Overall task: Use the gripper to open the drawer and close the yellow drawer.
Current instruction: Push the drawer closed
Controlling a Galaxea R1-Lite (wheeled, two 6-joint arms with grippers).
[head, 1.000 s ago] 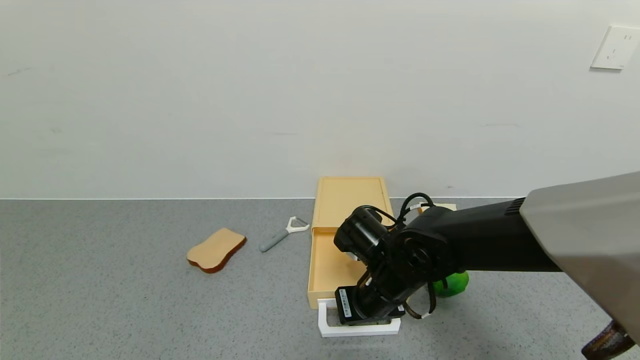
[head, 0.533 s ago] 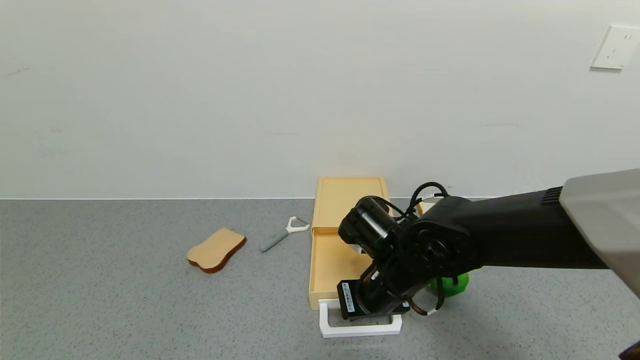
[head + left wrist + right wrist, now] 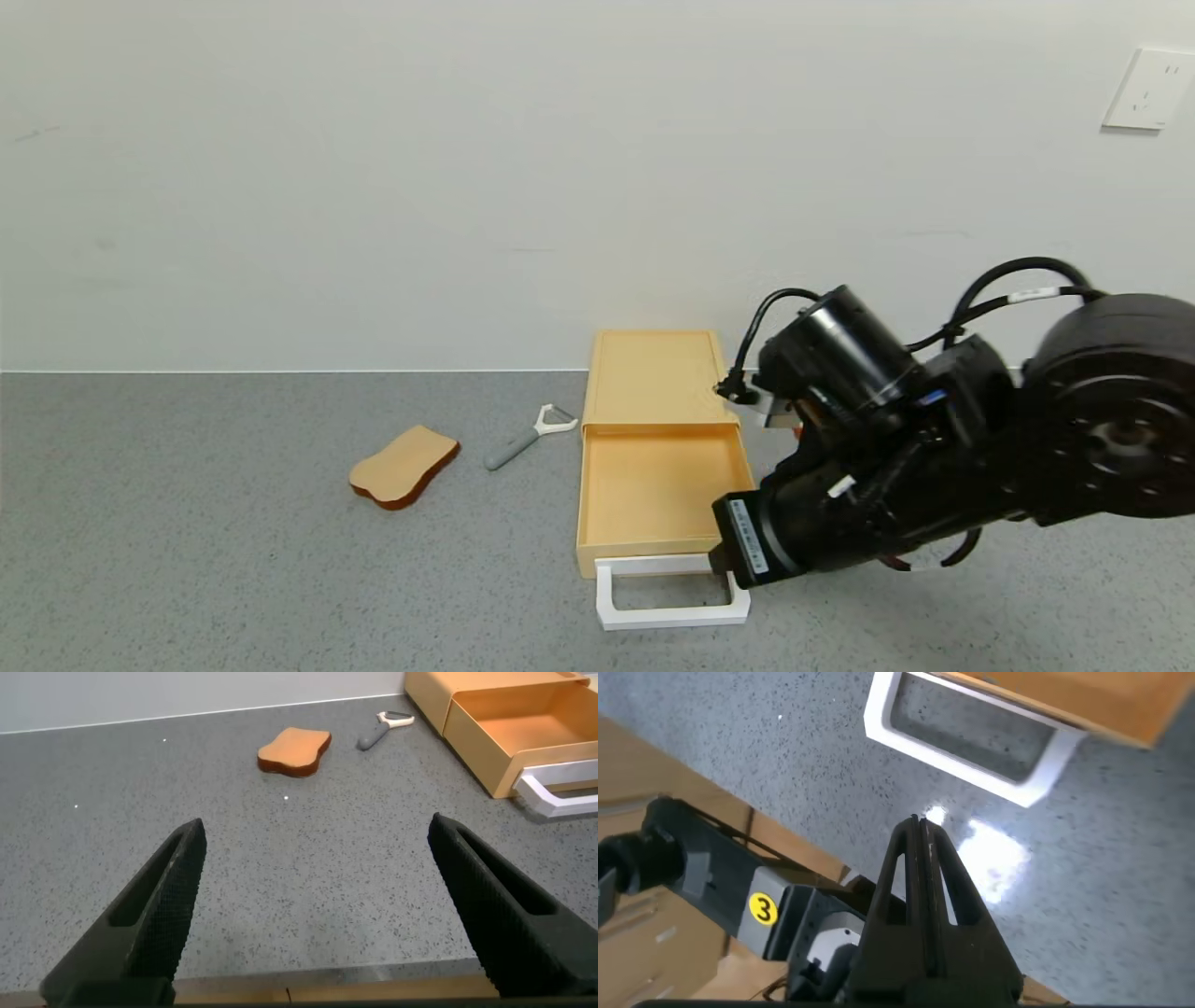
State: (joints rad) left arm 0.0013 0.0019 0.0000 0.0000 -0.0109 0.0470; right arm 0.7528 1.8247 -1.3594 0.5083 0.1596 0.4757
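Note:
The yellow drawer point(image 3: 653, 373) stands by the back wall with its tray point(image 3: 653, 485) pulled out toward me and its white loop handle point(image 3: 672, 597) in front. My right gripper point(image 3: 742, 558) hangs just right of the handle's right end, apart from it. In the right wrist view its fingertips point(image 3: 920, 826) are pressed together with nothing between them, a short way from the handle point(image 3: 971, 737). My left gripper point(image 3: 318, 868) is open and empty over bare table near the front edge. It sees the drawer point(image 3: 523, 728) far off.
A tan bread slice point(image 3: 403, 465) and a grey-handled peeler point(image 3: 527, 437) lie left of the drawer. Both show in the left wrist view, the slice point(image 3: 295, 750) and the peeler point(image 3: 381, 730). Grey speckled table point(image 3: 187, 560); white wall behind.
My right arm has swung right and lifted, taking the gripper off the white handle. The tray stays pulled out. The green object by the drawer is now hidden behind the arm.

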